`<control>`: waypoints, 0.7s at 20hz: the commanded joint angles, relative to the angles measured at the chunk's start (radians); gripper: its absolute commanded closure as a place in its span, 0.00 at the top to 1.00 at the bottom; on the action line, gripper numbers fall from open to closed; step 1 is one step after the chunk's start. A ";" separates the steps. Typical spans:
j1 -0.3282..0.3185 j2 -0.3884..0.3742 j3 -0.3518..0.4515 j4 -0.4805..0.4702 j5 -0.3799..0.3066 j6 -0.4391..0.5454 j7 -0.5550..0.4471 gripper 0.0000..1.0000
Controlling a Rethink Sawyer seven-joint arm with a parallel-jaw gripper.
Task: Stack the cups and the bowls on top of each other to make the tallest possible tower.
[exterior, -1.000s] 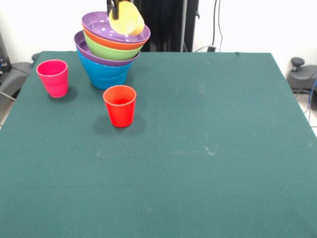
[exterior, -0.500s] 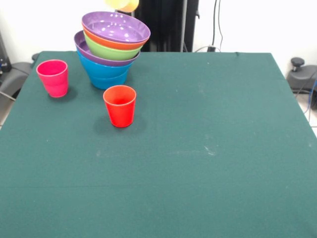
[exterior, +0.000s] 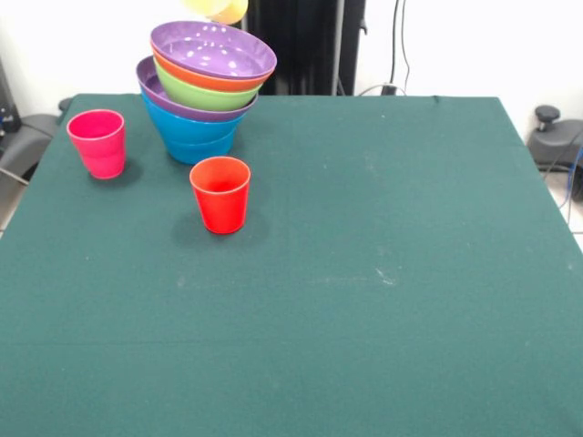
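Observation:
The tower stands at the table's far left: a blue bowl (exterior: 193, 137) lowest, then a purple bowl (exterior: 151, 86), a lime green bowl (exterior: 202, 95), an orange rim (exterior: 168, 66) and a wide purple bowl (exterior: 215, 50) tilted on top. Just above it, at the picture's top edge, hangs the lower part of the yellow cup (exterior: 219, 8), clear of the top bowl. Whatever holds it is cut off by the edge, and the gripper does not show. A red cup (exterior: 219, 193) stands upright in front of the tower. A pink cup (exterior: 97, 142) stands upright to its left.
The green cloth-covered table (exterior: 364, 273) fills the picture. Behind the tower rises a black column (exterior: 301, 45), with cables on the white wall to its right. Dark equipment sits off both side edges of the table.
The yellow cup, held by the gripper low over the top purple bowl a second ago, has risen until only its lower part shows. The gripper has left the picture. The tower and other cups stayed put.

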 commanded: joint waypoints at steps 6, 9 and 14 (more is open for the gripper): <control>0.181 0.247 0.087 -0.287 0.017 0.102 0.119 0.00; 0.227 0.301 0.075 -0.358 0.043 0.108 0.156 0.00; 0.306 0.387 0.030 -0.468 0.068 0.116 0.220 0.00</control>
